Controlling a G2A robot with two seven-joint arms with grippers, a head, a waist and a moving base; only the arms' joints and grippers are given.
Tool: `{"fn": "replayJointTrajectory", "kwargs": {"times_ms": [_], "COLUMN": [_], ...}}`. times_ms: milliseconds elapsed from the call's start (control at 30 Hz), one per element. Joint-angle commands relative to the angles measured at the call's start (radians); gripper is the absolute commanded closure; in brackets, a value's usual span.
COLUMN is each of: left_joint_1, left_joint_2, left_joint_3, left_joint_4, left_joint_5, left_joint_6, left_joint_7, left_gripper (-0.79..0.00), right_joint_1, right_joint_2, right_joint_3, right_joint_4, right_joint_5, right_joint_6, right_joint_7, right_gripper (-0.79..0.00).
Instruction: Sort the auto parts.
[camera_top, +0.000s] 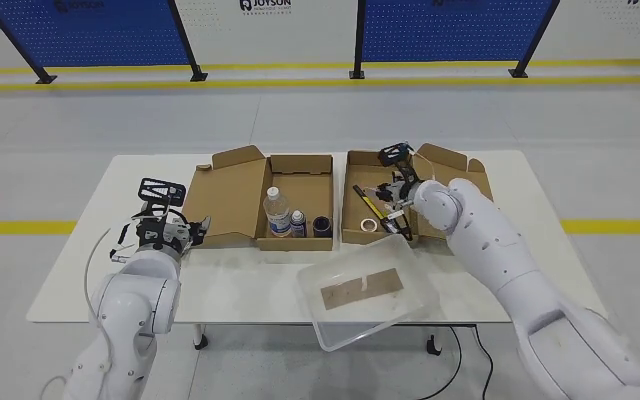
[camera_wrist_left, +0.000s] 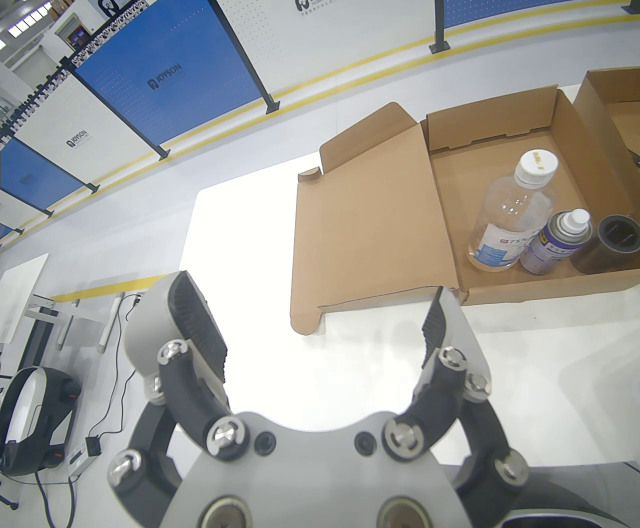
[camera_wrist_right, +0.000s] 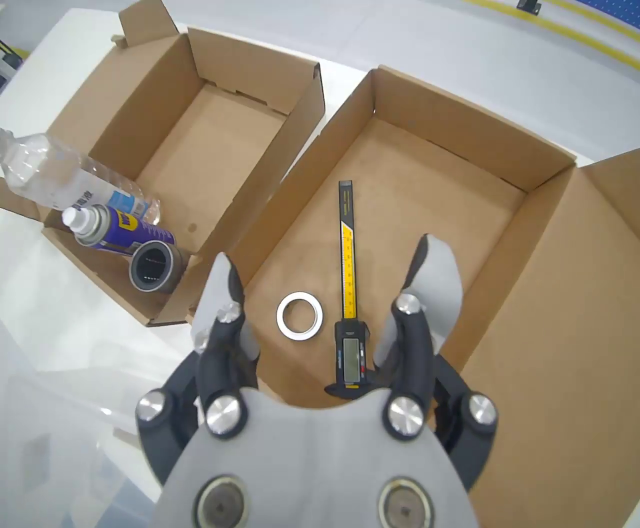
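Note:
Two open cardboard boxes stand side by side. The left box (camera_top: 300, 172) holds a clear plastic bottle (camera_wrist_left: 512, 215), a blue spray can (camera_wrist_left: 552, 244) and a dark cylindrical bearing (camera_wrist_left: 605, 245). In the right box (camera_wrist_right: 440, 165) lie a digital caliper (camera_wrist_right: 348, 280) and a metal ring (camera_wrist_right: 300, 316). My right gripper (camera_wrist_right: 327, 260) hovers open over the right box, above the ring and caliper, holding nothing. My left gripper (camera_wrist_left: 320, 307) is open and empty above the table's left end, beside the left box's flap (camera_wrist_left: 365, 220).
A clear plastic tray (camera_top: 370, 290) with a brown piece (camera_top: 360, 287) inside sits at the table's front, between the boxes and the edge. The right box's flap (camera_wrist_right: 560, 320) lies open at the table's right side. White table (camera_top: 100, 270) shows bare at the left.

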Motion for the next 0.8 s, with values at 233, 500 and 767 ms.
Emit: {"fn": "replayJointTrajectory", "kwargs": {"times_ms": [233,500,767], "left_joint_1": [0.000,0.000,0.000], "left_joint_2": [0.000,0.000,0.000], "left_joint_3": [0.000,0.000,0.000], "left_joint_4": [0.000,0.000,0.000], "left_joint_5": [0.000,0.000,0.000], "left_joint_6": [0.000,0.000,0.000], "left_joint_7": [0.000,0.000,0.000], "left_gripper": [-0.785,-0.785,-0.785], "right_joint_1": [-0.364,-0.775,-1.056], "right_joint_2": [0.148,0.216,0.240], "right_joint_3": [0.327,0.633,0.867], "right_joint_4": [-0.556,-0.950,-1.096], "right_joint_5": [-0.086,-0.108,-0.087], "right_joint_6": [0.103,0.139,0.098], "right_joint_7": [0.053,0.007,-0.043], "right_gripper": [-0.785,-0.785,-0.785]}}
